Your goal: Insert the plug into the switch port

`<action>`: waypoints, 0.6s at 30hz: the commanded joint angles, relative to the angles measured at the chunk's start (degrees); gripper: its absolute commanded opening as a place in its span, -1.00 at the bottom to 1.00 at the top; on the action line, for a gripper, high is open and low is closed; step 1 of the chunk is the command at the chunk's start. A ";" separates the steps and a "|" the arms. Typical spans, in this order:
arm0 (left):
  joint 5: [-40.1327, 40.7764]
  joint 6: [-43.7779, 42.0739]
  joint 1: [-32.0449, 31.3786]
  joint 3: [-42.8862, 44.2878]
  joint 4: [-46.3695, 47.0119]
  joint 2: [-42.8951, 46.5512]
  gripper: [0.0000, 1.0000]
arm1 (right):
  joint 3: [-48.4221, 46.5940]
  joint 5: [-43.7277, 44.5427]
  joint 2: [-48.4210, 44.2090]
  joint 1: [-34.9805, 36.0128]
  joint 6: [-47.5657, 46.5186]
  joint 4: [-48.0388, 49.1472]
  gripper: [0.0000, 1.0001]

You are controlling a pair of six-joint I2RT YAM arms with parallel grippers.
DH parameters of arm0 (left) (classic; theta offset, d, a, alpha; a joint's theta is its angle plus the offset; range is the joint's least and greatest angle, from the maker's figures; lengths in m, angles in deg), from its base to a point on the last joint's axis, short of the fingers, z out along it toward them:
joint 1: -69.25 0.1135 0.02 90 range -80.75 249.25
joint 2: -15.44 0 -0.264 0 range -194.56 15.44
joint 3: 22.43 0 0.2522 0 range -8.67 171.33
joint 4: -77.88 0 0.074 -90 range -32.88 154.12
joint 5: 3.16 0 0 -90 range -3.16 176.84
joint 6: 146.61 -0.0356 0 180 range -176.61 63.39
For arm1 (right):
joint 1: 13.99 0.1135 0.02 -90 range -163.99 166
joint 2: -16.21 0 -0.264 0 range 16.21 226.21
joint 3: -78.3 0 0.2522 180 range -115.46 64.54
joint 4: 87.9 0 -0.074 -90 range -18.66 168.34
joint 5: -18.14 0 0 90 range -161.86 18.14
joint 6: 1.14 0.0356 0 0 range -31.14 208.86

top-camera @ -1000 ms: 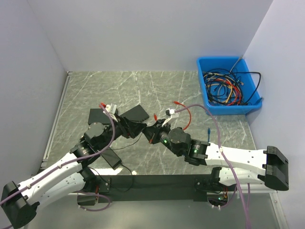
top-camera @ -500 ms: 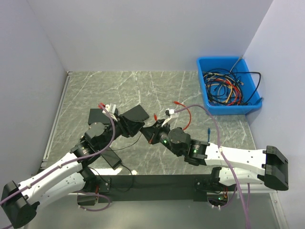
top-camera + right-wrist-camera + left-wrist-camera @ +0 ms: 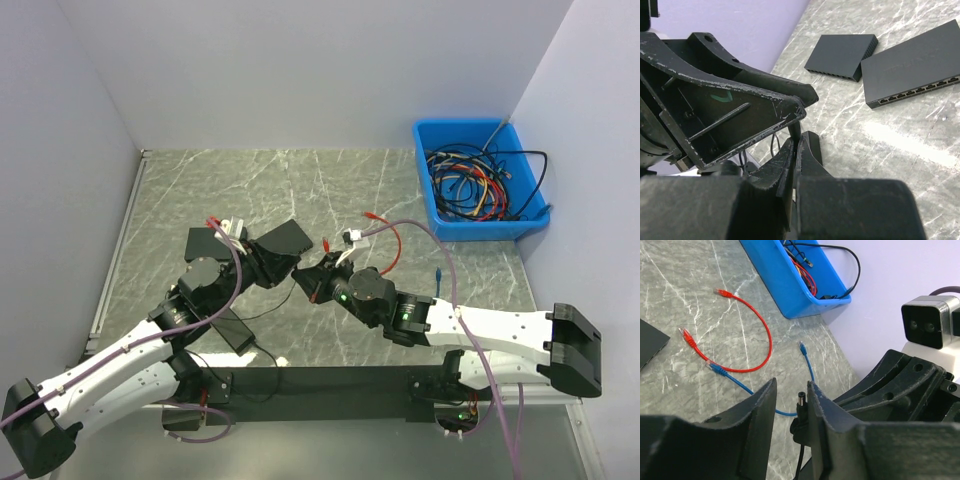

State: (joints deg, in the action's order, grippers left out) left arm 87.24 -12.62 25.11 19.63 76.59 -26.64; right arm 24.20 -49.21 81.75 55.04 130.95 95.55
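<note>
A black barrel plug (image 3: 803,401) on a thin black cable stands between my left gripper's (image 3: 790,385) parted fingers, close against the right one. My right gripper (image 3: 797,142) is shut on the plug's body (image 3: 796,131) and holds it up just under the left gripper's finger. In the top view the two grippers meet above the table's middle, left (image 3: 285,268) and right (image 3: 312,277). Two flat black switches lie beyond them, a smaller one (image 3: 840,55) and a larger one (image 3: 912,65) with a row of ports along its near edge; both show in the top view (image 3: 205,242) (image 3: 283,238).
A black power adapter (image 3: 232,330) lies near the left arm, its cable running toward the grippers. A red patch cable (image 3: 765,335) and a blue one (image 3: 740,385) lie on the marble right of centre. A blue bin (image 3: 478,180) of cables stands at the back right.
My right gripper has edged a little left with the plug, closer in between the left gripper's fingers. The left arm has barely moved.
</note>
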 commanded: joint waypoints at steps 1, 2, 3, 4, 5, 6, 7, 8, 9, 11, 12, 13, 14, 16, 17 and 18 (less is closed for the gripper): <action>2.58 -1.45 0.19 1.50 -0.08 0.25 -0.34 | -0.71 0.20 -0.06 0.57 0.19 2.39 -1.00; 2.67 -1.45 0.11 1.50 -0.08 0.16 -0.37 | -0.79 0.28 0.03 0.57 0.19 2.13 -1.00; 2.67 -1.45 0.19 1.50 0.01 0.25 -0.40 | -0.80 0.28 0.12 0.57 0.19 2.04 -1.00; 2.67 -1.45 0.19 1.50 0.01 0.08 -0.53 | -0.80 0.28 0.20 0.66 0.19 2.12 -1.00; 2.58 -1.45 0.11 1.50 0.01 0.07 -0.58 | -0.88 0.28 0.20 0.66 0.19 2.12 -1.00; 2.67 -1.54 0.19 1.59 0.01 -0.01 -0.62 | -0.97 0.28 0.29 0.58 0.10 2.04 -1.00; 2.67 -1.54 0.11 1.59 -0.16 -0.10 -0.76 | -0.97 0.28 0.38 0.66 0.10 2.04 -1.00; 2.67 -1.62 0.11 1.68 -0.25 -0.19 -0.82 | -0.97 0.28 0.38 0.66 0.10 1.95 -1.00; 2.76 -1.71 0.19 1.76 -0.43 -0.36 -0.88 | -1.15 0.28 0.38 0.66 -0.16 1.86 -1.00; 2.67 -1.80 0.11 1.76 -0.52 -0.54 -0.99 | -1.67 0.29 0.47 0.66 -0.51 0.90 -0.98; 2.58 -1.80 0.19 1.68 -0.43 -0.63 -0.99 | -2.20 0.11 0.55 0.66 -1.04 0.72 -0.67; 2.67 -1.71 0.11 1.68 -0.43 -0.63 -0.99 | -2.29 -0.07 0.47 0.75 -1.30 0.72 -0.49; 2.67 -1.71 0.11 1.68 -0.52 -0.72 -0.99 | -2.20 -0.07 0.47 0.66 -1.39 1.07 -0.37; 2.85 -1.80 0.11 1.68 -0.69 -0.54 -0.99 | -2.20 0.02 0.03 0.66 -1.66 1.16 -0.21; 2.93 -1.80 0.11 1.68 -0.78 -0.45 -0.99 | -2.29 0.20 0.03 0.66 -1.74 1.16 -0.20; 2.94 -1.80 0.19 1.59 -0.78 -0.28 -0.99 | -2.38 0.28 -0.15 0.66 -1.92 1.07 -0.20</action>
State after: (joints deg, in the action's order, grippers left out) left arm 88.75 -13.06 25.15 19.67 75.37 -27.23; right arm 24.11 -49.73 82.82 55.26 129.85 95.26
